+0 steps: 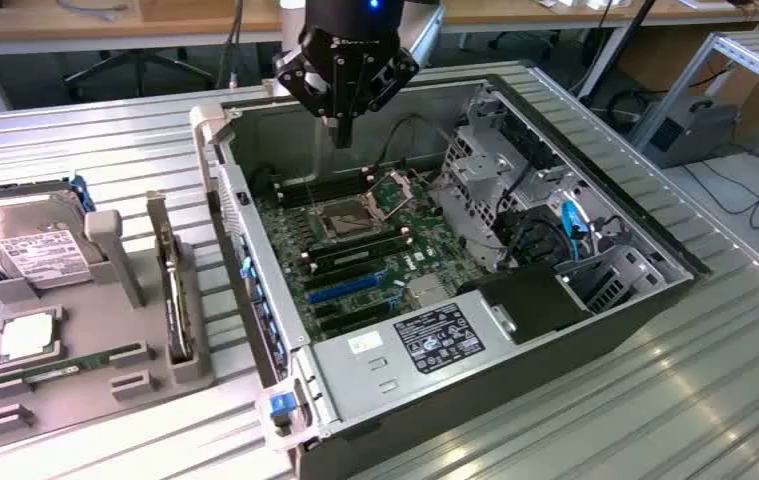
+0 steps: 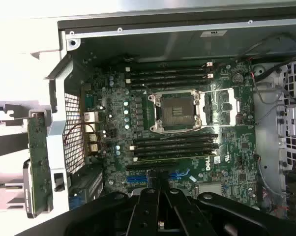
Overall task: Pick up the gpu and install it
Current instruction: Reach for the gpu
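The gpu (image 1: 174, 285), a thin dark green card, stands on edge in a grey holder (image 1: 112, 395) on the exterior view's left, outside the computer case (image 1: 579, 140). In the wrist view the gpu (image 2: 39, 164) lies beyond the case's side wall. My gripper (image 1: 342, 138) hangs shut and empty over the far end of the case, above the motherboard (image 1: 359, 245). In the wrist view the gripper (image 2: 160, 189) has its black fingers pressed together above the board's slots (image 2: 138, 178), well away from the gpu.
The grey holder also carries a silver hard drive (image 1: 30, 245), a square chip (image 1: 28, 335) and a narrow RAM stick (image 1: 66, 370). Inside the case are a drive cage (image 1: 486, 175), cables and a silver power supply (image 1: 439, 340). The case rests on a ribbed metal table (image 1: 646, 400).
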Robot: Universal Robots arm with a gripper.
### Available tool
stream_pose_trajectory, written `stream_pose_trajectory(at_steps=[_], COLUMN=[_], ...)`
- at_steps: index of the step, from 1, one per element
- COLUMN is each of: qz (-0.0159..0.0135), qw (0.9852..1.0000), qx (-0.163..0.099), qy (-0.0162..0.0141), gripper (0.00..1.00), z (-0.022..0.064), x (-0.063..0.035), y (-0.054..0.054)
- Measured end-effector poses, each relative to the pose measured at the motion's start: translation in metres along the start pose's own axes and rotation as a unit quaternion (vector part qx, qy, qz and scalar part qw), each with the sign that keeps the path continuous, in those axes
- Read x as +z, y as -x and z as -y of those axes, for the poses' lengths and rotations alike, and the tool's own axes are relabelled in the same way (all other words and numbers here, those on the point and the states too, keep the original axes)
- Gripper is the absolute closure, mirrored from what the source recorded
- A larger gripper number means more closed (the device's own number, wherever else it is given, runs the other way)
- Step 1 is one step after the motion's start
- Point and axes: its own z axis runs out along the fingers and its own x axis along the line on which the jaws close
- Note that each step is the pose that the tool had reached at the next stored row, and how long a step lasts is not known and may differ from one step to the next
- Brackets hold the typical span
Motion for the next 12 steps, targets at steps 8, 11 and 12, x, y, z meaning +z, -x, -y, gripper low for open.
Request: stream_pose_trajectory(at_steps=[8, 11, 12], qz=[0.0, 0.0, 0.0], qw=[1.0, 1.0, 1.0], qx=[0.0, 0.0, 0.0], qy=[0.0, 0.0, 0.0], gripper=[0.89, 0.89, 0.89], z=[0.0004, 0.0007, 0.0007], x=[-0.0002, -0.0002, -0.0003], y=[-0.0055, -0.0089, -0.0098])
